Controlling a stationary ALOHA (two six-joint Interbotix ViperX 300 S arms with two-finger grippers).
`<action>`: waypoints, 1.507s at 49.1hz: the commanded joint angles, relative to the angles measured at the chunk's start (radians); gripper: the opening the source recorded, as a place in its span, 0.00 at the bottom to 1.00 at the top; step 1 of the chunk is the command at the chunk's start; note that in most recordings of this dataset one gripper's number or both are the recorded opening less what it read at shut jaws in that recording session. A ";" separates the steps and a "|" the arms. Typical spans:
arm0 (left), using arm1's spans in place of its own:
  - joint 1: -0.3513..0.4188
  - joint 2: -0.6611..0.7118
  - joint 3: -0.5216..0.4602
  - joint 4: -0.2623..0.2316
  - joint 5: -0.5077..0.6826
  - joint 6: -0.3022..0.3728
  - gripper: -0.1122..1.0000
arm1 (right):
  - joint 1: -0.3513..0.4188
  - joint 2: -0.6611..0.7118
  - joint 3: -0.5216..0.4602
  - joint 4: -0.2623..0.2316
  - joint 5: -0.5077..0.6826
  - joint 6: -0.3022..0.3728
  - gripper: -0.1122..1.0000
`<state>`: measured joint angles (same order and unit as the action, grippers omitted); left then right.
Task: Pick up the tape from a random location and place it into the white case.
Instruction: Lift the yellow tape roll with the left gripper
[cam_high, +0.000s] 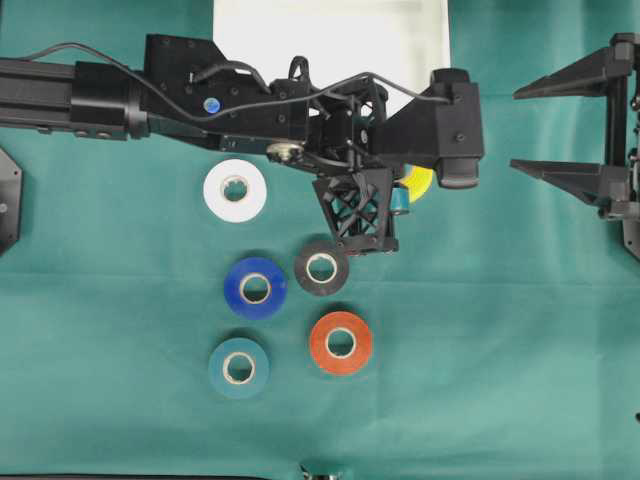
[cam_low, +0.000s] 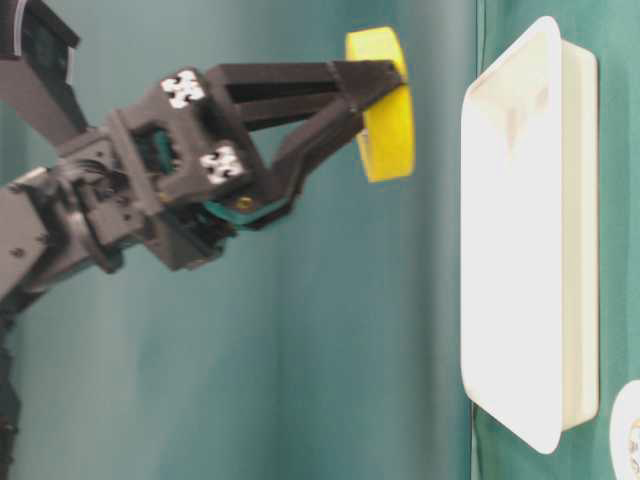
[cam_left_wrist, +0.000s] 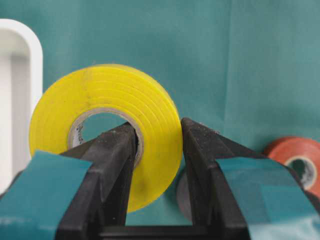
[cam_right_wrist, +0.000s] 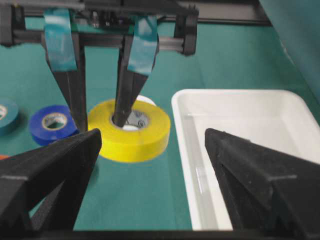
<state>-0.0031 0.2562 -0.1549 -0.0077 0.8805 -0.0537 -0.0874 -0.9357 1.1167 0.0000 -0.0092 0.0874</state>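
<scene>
Left gripper (cam_left_wrist: 157, 150) clamped on yellow tape (cam_left_wrist: 107, 130): one finger (cam_left_wrist: 117, 155) through the core, the other outside against the wall, gap narrowed to the roll's thickness. Tape lifted clear of the green worktop (cam_high: 480, 350), held just beside the white case (cam_right_wrist: 250, 145), not over it. Right gripper (cam_high: 530, 125) off at the side, fingers spread wide, holding nothing. Lying flat on the worktop: white (cam_high: 235, 189), black (cam_high: 322, 267), blue (cam_high: 256, 288), orange (cam_high: 341, 342) and teal (cam_high: 238, 367) rolls.
</scene>
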 joint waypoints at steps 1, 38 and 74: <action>-0.006 -0.046 -0.069 0.008 0.035 0.003 0.33 | 0.000 0.002 -0.012 0.000 0.002 0.002 0.93; -0.015 -0.052 -0.239 0.008 0.187 0.034 0.33 | 0.002 0.000 -0.014 0.000 0.005 0.002 0.93; -0.015 -0.054 -0.236 0.008 0.193 0.034 0.33 | 0.002 0.000 -0.012 0.000 0.006 0.002 0.93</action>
<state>-0.0153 0.2546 -0.3666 -0.0031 1.0769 -0.0215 -0.0874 -0.9388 1.1167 0.0000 0.0000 0.0874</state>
